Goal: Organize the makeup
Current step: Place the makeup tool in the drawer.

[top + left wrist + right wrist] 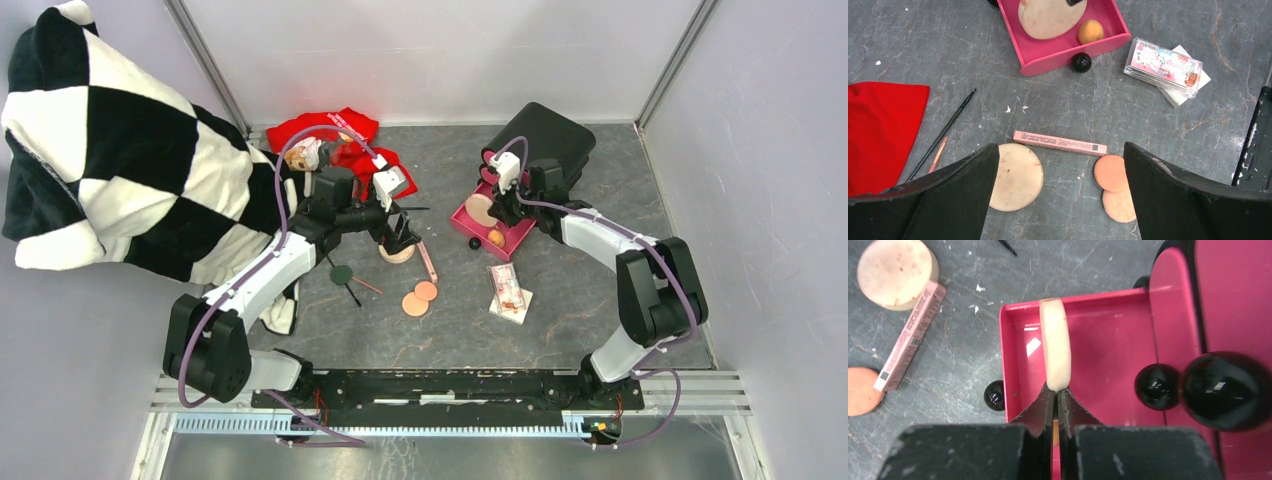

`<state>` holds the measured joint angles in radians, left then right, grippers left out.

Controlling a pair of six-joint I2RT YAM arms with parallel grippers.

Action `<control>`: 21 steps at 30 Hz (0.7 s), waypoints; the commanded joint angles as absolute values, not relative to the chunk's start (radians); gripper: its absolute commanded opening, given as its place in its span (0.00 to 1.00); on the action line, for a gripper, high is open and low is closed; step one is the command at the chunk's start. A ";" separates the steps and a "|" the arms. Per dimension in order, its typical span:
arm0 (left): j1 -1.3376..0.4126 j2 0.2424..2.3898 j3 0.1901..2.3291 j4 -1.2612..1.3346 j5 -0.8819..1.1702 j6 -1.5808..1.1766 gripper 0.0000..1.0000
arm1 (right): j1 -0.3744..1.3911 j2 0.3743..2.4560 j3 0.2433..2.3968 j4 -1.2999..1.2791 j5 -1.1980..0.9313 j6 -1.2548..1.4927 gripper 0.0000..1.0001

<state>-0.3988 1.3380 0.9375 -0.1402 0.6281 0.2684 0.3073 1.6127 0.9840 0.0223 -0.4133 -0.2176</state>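
Grey marbled counter (400, 340) carries the makeup. The left pincer (1060, 150) gapes wide with nothing in it, hanging above a pale puff (1017, 177), a pink stick (1060, 143) and two touching orange puffs (1110, 172). The right pincer (1057, 395) is clamped on the rim of a second pale puff (1055, 350), held on edge in the pink drawer (1007, 365), beside a small orange ball (1090, 31). A patterned packet (1164, 60) rests on a white card (1175, 95). Thin pencils (943, 132) lie by the red cloth (878, 130).
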 commanded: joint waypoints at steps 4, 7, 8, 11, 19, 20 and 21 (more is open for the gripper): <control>-0.396 1.328 0.933 -0.121 0.621 0.273 1.00 | 0.304 1.686 1.044 -0.035 -0.461 -0.206 0.03; -0.395 1.330 0.931 -0.120 0.622 0.275 1.00 | 0.305 1.707 1.063 -0.052 -0.463 -0.204 0.05; -0.394 1.330 0.931 -0.120 0.623 0.276 1.00 | 0.305 1.713 1.070 -0.058 -0.452 -0.206 0.08; -0.396 1.328 0.931 -0.120 0.623 0.276 1.00 | 0.305 1.726 1.091 -0.072 -0.415 -0.216 0.20; -0.395 1.324 0.931 -0.123 0.620 0.280 1.00 | 0.306 1.749 1.141 -0.098 -0.347 -0.248 0.48; -0.396 1.324 0.931 -0.124 0.621 0.282 1.00 | 0.304 1.750 1.144 -0.099 -0.343 -0.251 0.49; -0.394 1.324 0.930 -0.125 0.620 0.283 1.00 | 0.305 1.751 1.146 -0.101 -0.340 -0.253 0.50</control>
